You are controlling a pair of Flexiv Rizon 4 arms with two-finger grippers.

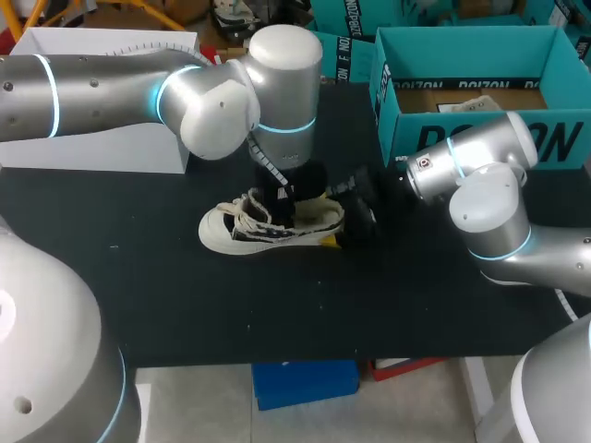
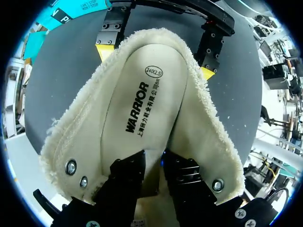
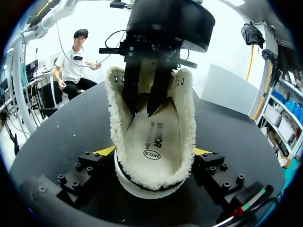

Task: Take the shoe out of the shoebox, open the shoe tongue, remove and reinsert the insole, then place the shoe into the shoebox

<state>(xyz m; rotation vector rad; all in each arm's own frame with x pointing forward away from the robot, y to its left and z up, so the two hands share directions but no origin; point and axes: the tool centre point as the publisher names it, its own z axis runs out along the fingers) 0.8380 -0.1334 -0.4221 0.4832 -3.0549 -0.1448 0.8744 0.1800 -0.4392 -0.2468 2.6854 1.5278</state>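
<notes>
Head view has the cream shoe (image 1: 268, 226) out on the dark surface (image 1: 185, 295), its laces loose. Its heel is at the right hand (image 1: 355, 217) and its toe points away from that hand. The left hand (image 1: 291, 194) comes down on the shoe from above, over its opening. The teal shoebox (image 1: 471, 138) stands open on the surface behind the right hand, well apart from the shoe, and a white box (image 1: 102, 101) sits far out beyond the left arm.

From the left wrist, the left hand (image 2: 158, 165) is down inside the fleece-lined shoe (image 2: 75, 142), at the tongue end of the opening. It is on or just above the pale insole (image 2: 142, 109), which lies flat in the shoe ahead of it. This hand is partly open. Past the heel, the right hand (image 2: 155, 61) straddles the shoe, one yellow tip pressed to the fleece collar on each side.

The right wrist view agrees. The right hand (image 3: 152, 151) is clamped on the heel of the shoe (image 3: 189, 118), with its two black fingers (image 3: 90, 165) wide apart on either side and the yellow tips against the shoe. Ahead of it, the insole (image 3: 151, 142) lies in the shoe's bed, and the left hand (image 3: 143, 111) dips into the opening beyond it. The shoe rests on the surface (image 3: 71, 132).
</notes>
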